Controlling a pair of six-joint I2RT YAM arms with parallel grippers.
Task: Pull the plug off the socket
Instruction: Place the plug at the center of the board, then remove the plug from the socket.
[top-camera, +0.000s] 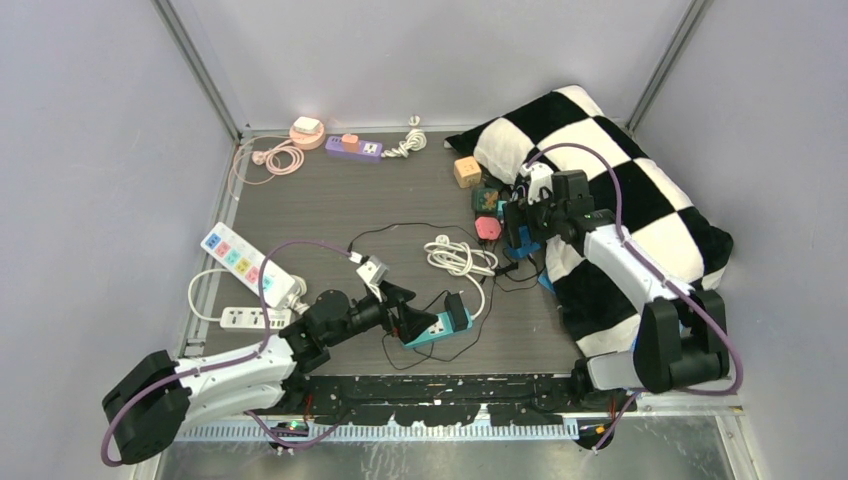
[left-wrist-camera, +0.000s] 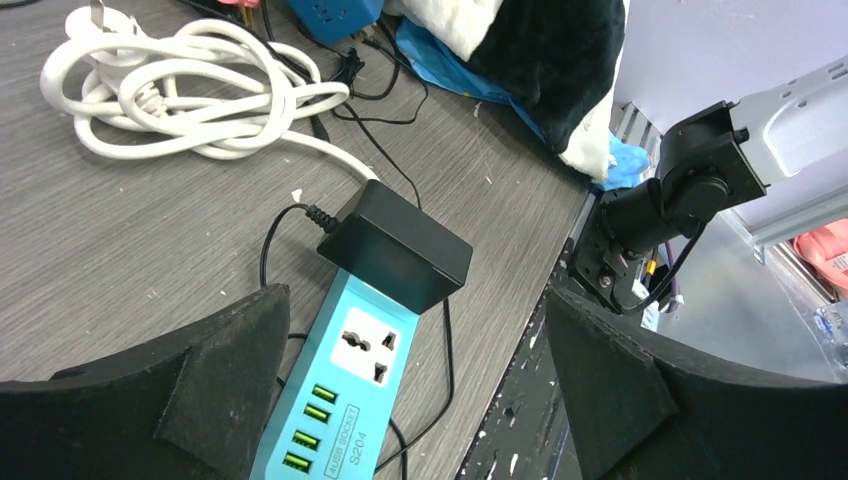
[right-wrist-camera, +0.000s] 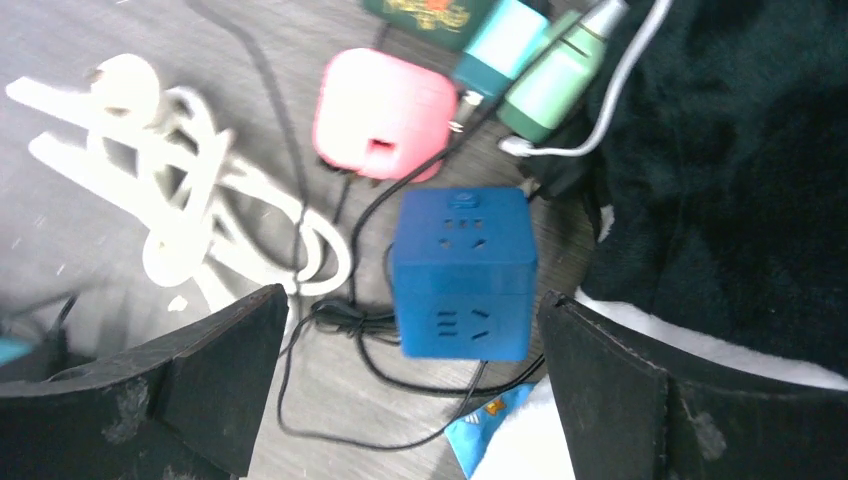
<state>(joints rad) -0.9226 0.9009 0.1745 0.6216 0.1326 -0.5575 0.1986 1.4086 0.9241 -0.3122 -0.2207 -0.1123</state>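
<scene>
ok so here's where I'm at with the unplug job. The thing I need to pull is the black adapter plug (left-wrist-camera: 395, 245), a chunky brick seated in the end socket of the teal power strip (left-wrist-camera: 340, 400), which lies flat on the desk (left-wrist-camera: 120, 230). My left gripper (left-wrist-camera: 415, 320) hangs right over the strip with its jaws spread wide and nothing in them. The strip's USB end shows between the fingers, and the plug sits just past the fingertips at the strip's other end, so I'd say I'm lined up but not on it yet

Handling guess: it looks like a hard plastic shell, rigid and light with smooth matte sides, so probably a bit slippery. I'd grab it across its two broad flat sides, low down near where it meets the strip. I wouldn't use the thin black lead coming off its back corner, since that's floppy and would just bend. The strip looks light too, so I reckon it lifts along with the plug unless something pins it down

My right gripper (right-wrist-camera: 412, 310) is well away from the strip, beyond it and off to the right. Its jaws are apart too, hovering over a blue cube socket (right-wrist-camera: 462, 270) and gripping nothing. A white cable coil (left-wrist-camera: 190, 90) lies just beyond the strip's plug end, near enough to snag
</scene>
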